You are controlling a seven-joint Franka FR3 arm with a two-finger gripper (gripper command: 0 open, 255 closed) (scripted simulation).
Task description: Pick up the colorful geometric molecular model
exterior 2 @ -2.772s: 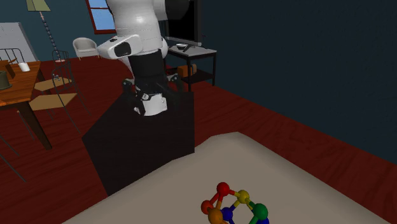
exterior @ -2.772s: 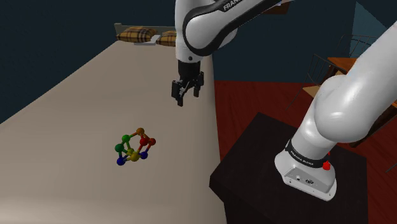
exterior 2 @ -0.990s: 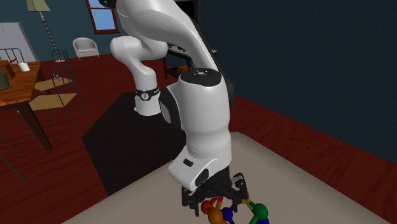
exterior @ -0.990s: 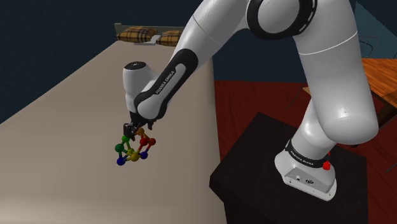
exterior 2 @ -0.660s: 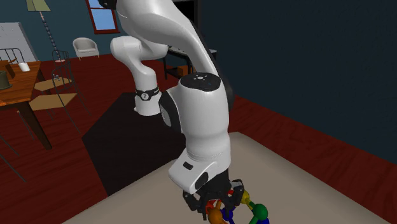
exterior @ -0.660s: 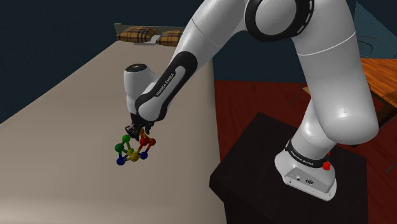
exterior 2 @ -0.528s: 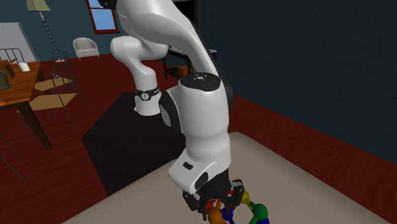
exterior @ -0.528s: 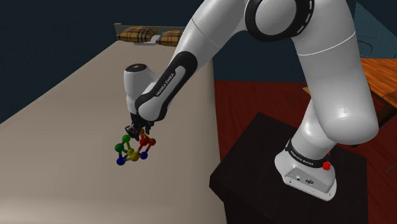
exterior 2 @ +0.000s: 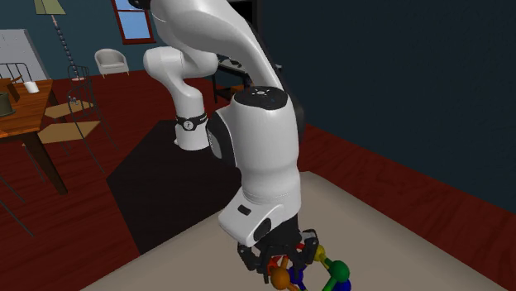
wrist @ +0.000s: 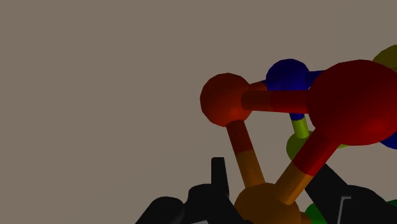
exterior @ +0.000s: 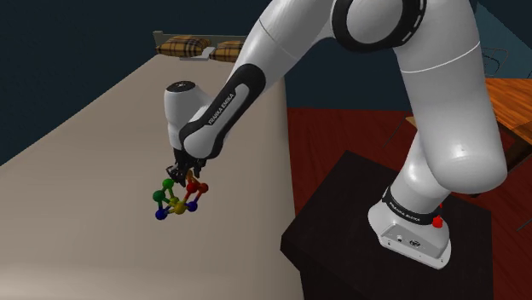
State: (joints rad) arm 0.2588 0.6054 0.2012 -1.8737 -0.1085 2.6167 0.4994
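Note:
The molecular model (exterior: 176,199) is a cluster of red, orange, yellow, green and blue balls joined by rods, on the beige surface (exterior: 94,162). My gripper (exterior: 183,178) comes down onto its top and is shut on the orange ball and its rods. In the second exterior view the gripper (exterior 2: 285,261) clasps the model (exterior 2: 318,271) at the picture's lower edge. In the wrist view the orange ball (wrist: 270,203) sits between the black fingers (wrist: 219,179), with two red balls (wrist: 226,100) and a blue ball (wrist: 289,76) beyond it.
Plaid pillows (exterior: 194,47) lie at the far end of the beige surface. The black stand (exterior: 358,247) is by the surface's right edge over a red floor. A wooden table (exterior 2: 25,107) and a white chair (exterior 2: 107,59) stand far behind.
The fingers have closed on the model's orange ball. Since then the hand has risen a little, and the model has shifted slightly up with it.

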